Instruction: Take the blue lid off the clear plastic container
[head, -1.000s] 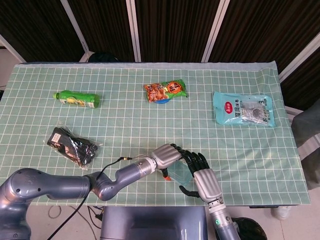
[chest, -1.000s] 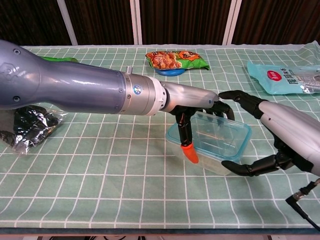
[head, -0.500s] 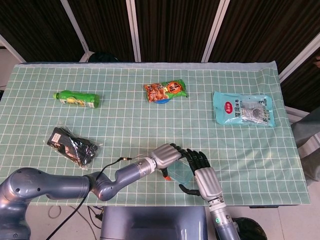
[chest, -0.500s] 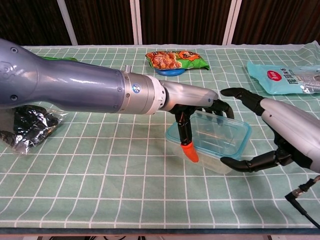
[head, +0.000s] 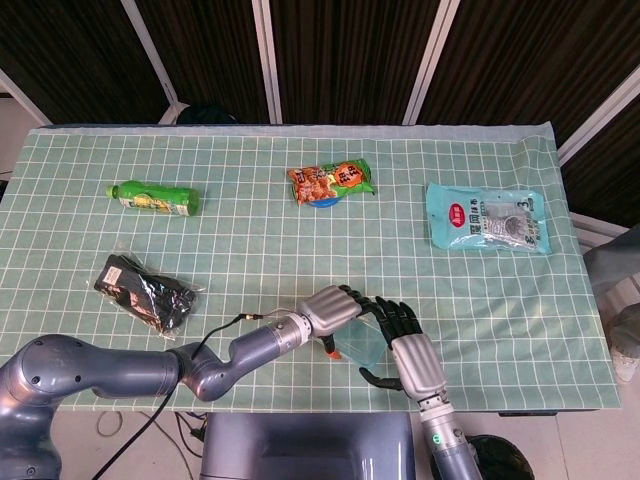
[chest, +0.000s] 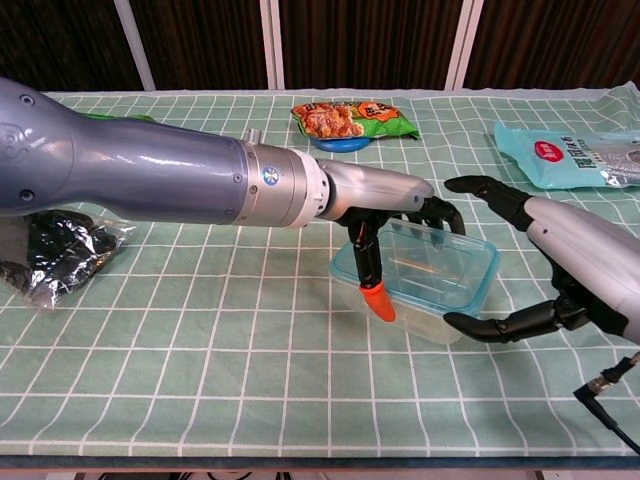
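Left hand (chest: 400, 215): fingers curled over the far edge of the translucent blue lid (chest: 425, 266), an orange-tipped finger (chest: 377, 298) down its side.
Right hand (chest: 540, 262): fingers spread, cupping the right end of the clear plastic container (chest: 440, 325), not plainly gripping.
Container: near table edge, lid on.
Light-blue pouch (head: 487, 217): far right; red round logo, print unreadable.
Orange snack bag (head: 330, 182): writing too small.

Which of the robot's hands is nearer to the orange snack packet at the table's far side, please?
Left. The left hand is on the clear plastic container's side facing the orange snack packet; the right hand sits further off, at the container's right end.
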